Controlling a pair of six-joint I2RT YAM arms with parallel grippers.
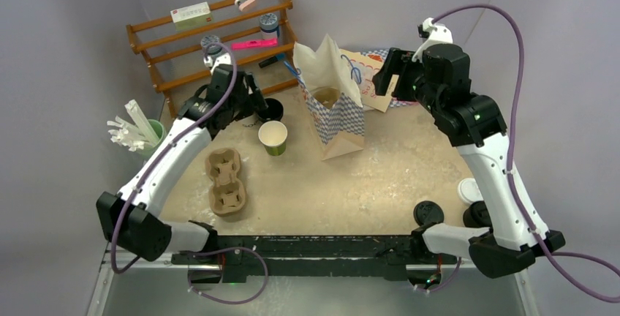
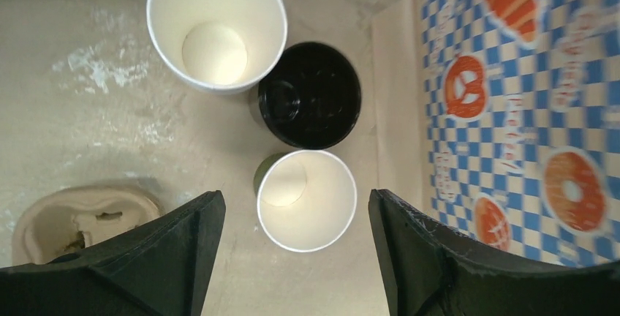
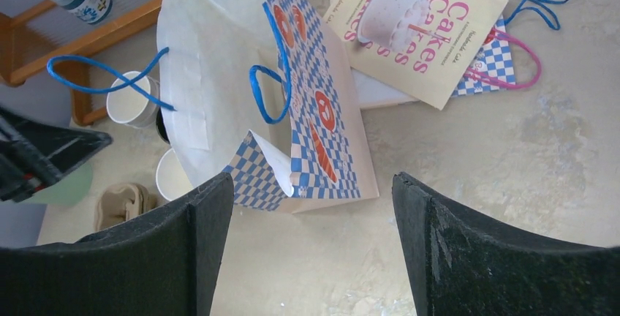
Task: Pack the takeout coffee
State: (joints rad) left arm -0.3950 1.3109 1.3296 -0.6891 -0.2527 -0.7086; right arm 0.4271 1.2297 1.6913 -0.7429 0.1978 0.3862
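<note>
Left gripper (image 2: 294, 195) and right gripper (image 3: 311, 177) gape empty; cream bag (image 3: 420, 34) reads "Cakes".

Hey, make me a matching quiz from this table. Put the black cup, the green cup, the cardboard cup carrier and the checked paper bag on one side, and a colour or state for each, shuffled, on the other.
Things:
1. black cup
2. green cup
3. cup carrier
4. paper bag

Descriptions:
A. brown, lying flat, nothing in its wells
B. blue and white checks, standing upright with its mouth open
C. dark all over when seen from above
D. white inside, empty

Pairs: 1-C, 2-D, 3-A, 4-B
</note>
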